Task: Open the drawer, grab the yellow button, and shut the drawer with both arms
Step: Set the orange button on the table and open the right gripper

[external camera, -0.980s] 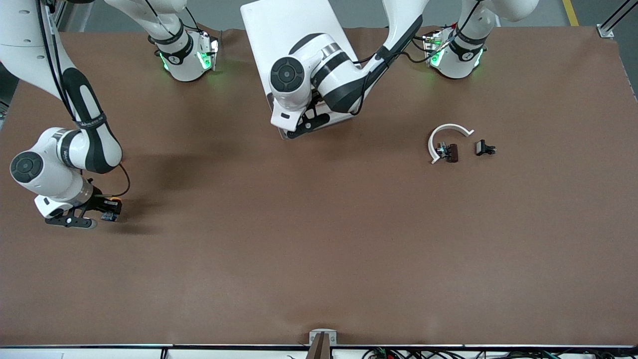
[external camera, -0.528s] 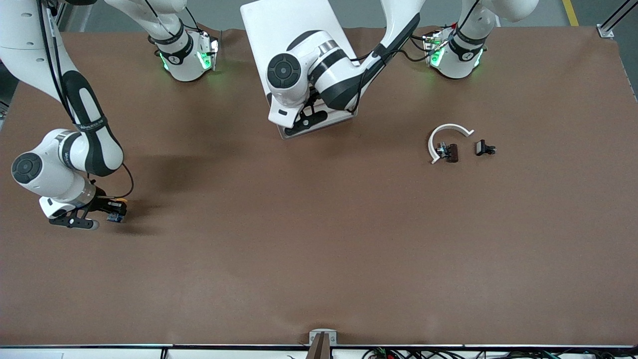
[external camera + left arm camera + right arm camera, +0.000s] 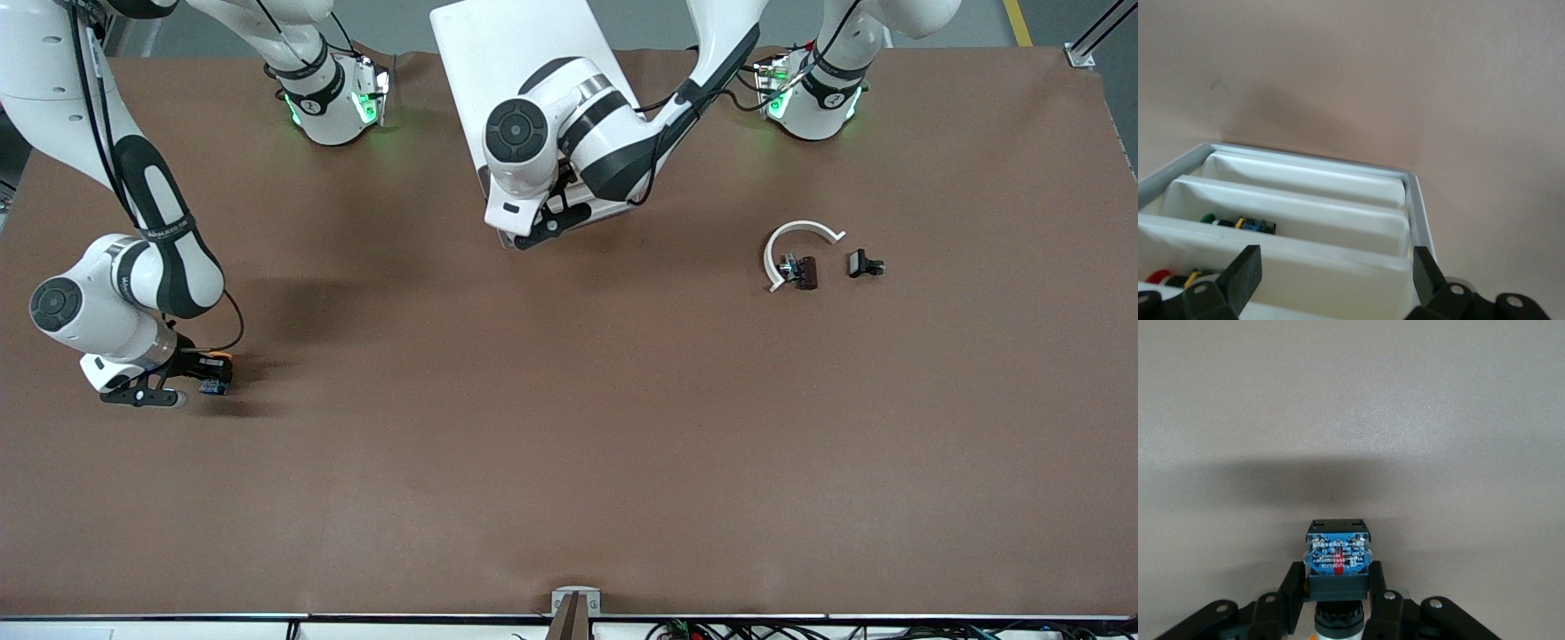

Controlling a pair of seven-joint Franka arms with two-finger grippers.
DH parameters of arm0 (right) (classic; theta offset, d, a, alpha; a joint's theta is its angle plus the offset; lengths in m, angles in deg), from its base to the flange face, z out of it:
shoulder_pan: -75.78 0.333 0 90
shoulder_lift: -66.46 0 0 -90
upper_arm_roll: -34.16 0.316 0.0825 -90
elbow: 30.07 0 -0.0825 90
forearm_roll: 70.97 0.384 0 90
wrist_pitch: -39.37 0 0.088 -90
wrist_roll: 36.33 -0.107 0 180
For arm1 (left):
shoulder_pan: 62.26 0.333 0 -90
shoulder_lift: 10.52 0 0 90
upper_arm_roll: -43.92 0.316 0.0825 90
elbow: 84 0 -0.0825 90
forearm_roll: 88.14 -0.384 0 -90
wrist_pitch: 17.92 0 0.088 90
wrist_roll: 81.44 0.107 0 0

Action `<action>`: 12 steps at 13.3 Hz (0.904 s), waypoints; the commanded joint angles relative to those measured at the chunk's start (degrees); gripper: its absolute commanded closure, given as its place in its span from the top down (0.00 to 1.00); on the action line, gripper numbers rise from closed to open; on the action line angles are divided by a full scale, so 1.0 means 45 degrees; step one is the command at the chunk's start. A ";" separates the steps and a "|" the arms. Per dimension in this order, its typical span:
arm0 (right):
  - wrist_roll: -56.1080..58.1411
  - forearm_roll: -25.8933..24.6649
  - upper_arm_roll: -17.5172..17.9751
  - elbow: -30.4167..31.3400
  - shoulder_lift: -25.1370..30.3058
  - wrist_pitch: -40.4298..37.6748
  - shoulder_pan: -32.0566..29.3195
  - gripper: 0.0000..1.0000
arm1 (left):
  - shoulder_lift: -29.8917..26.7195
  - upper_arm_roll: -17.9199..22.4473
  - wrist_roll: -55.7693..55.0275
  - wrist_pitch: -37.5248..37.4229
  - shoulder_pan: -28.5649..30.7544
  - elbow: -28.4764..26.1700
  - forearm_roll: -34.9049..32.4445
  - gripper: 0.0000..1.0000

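The right gripper (image 3: 206,375) hangs low over bare table (image 3: 569,444) at the right arm's end, clenched on the button (image 3: 213,372) — its orange cap and black body show between the fingers in the front view, and the right wrist view has the blue part (image 3: 1337,559) of the button facing the camera, pinched from both sides by the black fingers (image 3: 1293,593). A dark shadow lies on the table just under it. The left gripper (image 3: 551,218) is over the drawer (image 3: 533,98), a white unit standing between the two arm bases; its jaws are spread wide and hold nothing. In the left wrist view the two fingers (image 3: 1245,273) stand well apart, straddling the drawer's open tray (image 3: 1305,200), which is split by white partitions into long compartments; a few small coloured parts (image 3: 1238,222) lie in one compartment, and red and yellow bits (image 3: 1171,277) in the next one. Toward the left arm's end of the table lies a white arc (image 3: 796,244) with a dark clip (image 3: 805,271) touching it, and a second dark clip (image 3: 864,264) just beside — apart from the arc.
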 commanded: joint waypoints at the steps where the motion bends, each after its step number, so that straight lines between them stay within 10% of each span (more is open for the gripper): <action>1: 0.0279 0.0218 0.0230 -0.0404 -0.0359 0.0181 -0.0203 0.00 | -0.0141 0.0041 0.0063 -0.0023 0.0708 -0.0056 -0.0038 1.00; 3: 0.0259 0.0218 0.0230 -0.0620 -0.0378 0.0064 -0.0222 0.99 | -0.0160 0.0022 0.0122 0.0094 0.1137 -0.0056 -0.0642 1.00; 12: 0.0162 0.0140 0.0152 -0.4153 0.0752 -0.6375 -0.0262 1.00 | -0.0842 0.0002 0.4705 0.0290 0.5060 -0.0796 -0.1758 1.00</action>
